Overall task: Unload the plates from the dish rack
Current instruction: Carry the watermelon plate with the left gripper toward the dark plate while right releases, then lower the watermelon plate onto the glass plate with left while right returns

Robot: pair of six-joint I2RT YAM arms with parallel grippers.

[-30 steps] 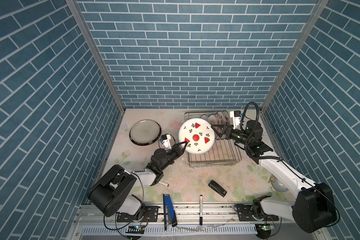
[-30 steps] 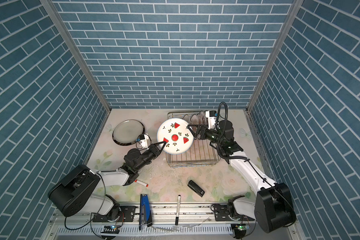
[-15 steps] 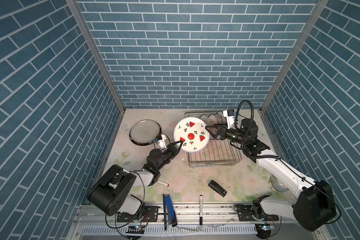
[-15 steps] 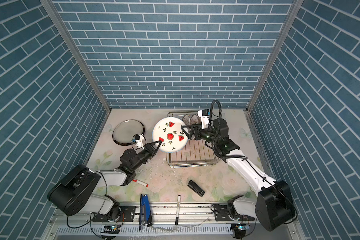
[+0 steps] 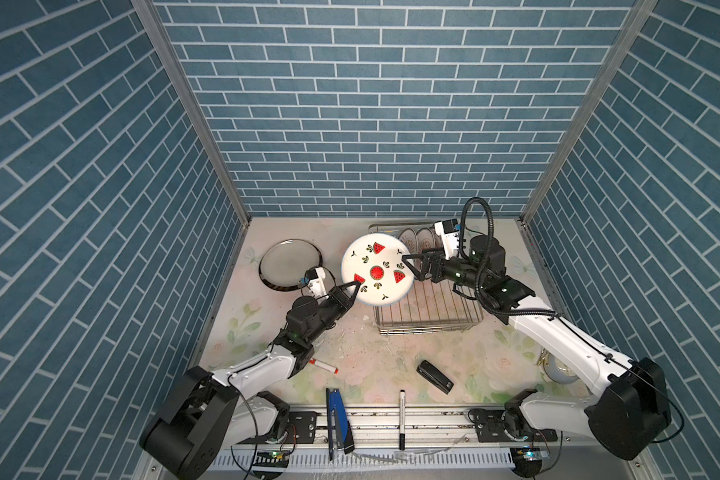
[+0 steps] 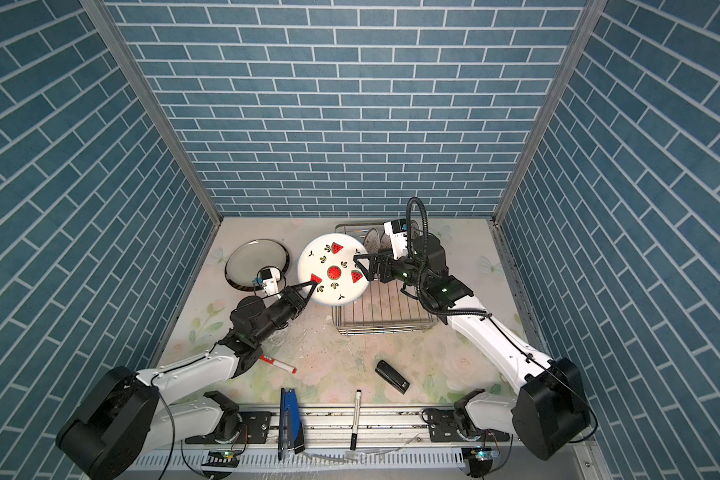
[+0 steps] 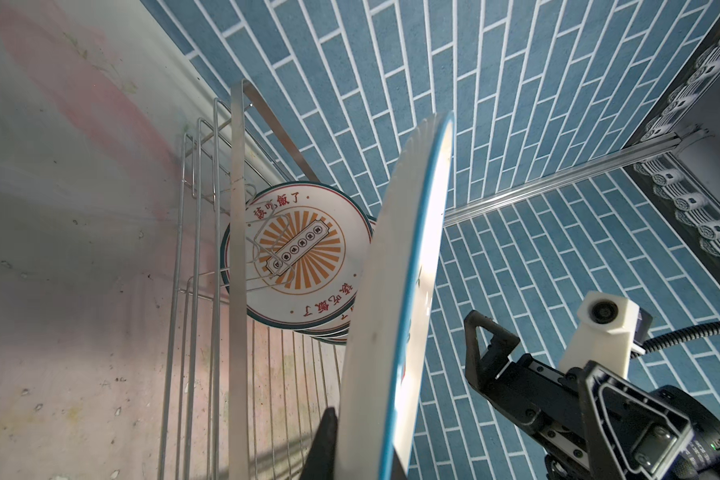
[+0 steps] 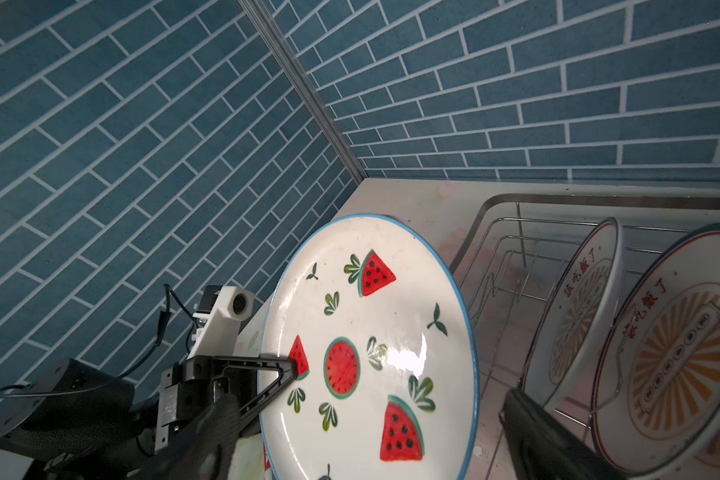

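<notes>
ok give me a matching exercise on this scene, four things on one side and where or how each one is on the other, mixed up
Things
1. watermelon plate
2. sunburst plates
3. dark-rimmed plate
4. right gripper

States
A. standing on edge in the dish rack
B. open
C. lying flat on the table
D. pinched at its rim by the left gripper

Pairs: 1-D, 2-A, 3-C, 4-B
</notes>
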